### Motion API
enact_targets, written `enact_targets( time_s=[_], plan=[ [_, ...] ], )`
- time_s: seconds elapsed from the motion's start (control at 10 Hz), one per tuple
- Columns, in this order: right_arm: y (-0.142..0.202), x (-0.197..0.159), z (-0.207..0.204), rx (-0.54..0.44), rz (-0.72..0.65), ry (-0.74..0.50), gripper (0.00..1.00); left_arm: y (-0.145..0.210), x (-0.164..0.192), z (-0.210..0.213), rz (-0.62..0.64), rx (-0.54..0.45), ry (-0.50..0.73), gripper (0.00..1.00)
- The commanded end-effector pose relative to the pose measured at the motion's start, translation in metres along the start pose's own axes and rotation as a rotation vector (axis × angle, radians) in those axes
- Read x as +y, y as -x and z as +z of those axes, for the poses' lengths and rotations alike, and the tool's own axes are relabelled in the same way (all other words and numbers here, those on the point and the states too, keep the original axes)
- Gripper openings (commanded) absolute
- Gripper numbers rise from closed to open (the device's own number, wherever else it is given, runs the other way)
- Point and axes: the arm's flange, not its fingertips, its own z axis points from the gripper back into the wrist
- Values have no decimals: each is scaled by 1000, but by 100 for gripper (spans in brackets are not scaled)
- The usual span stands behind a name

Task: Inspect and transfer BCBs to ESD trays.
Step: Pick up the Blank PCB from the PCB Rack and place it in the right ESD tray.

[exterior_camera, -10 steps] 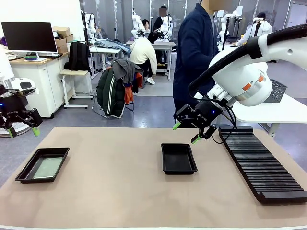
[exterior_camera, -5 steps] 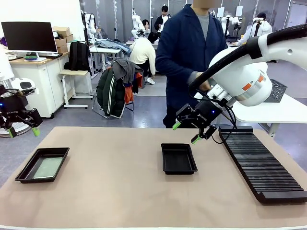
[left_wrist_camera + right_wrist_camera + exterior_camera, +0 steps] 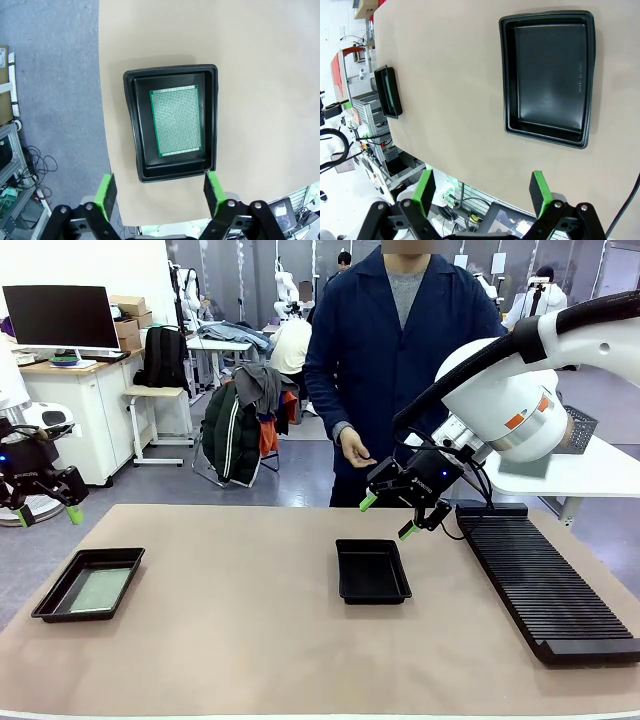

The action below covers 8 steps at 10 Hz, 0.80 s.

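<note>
Front view: person (image 3: pixel 400 360) now centred; right pincer (image 3: pixel 388 517) unmoved.

Glossy black plastic trays (image 3: pixel 547 75), matt green perforated board (image 3: pixel 176 120), matt beige tabletop (image 3: pixel 250 640)

— What stands on the far left?
— A dark monitor (image 3: pixel 60 316) on a white cabinet (image 3: pixel 80 425), with cardboard boxes (image 3: pixel 130 320) beside it against a white wall (image 3: pixel 100 262).
— And the middle?
— Grey floor (image 3: pixel 310 465), a chair draped with jackets (image 3: pixel 240 430), a black backpack (image 3: pixel 163 355) on a small white table (image 3: pixel 158 395), and desks (image 3: pixel 220 342) farther back.
</note>
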Motion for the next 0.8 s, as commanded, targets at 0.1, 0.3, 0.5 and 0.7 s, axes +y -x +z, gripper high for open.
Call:
enact_targets(
  time_s=[0.1,0.3,0.5,0.7],
  plan=[
    [-2,2,0,0,-11,21,100,0,0,-1,2,-7,0,93],
    [-2,2,0,0,-11,21,100,0,0,-1,2,-7,0,93],
    [-2,2,0,0,-11,21,100,0,0,-1,2,-7,0,93],
    [-2,2,0,0,-11,21,100,0,0,-1,2,-7,0,93]
  ],
)
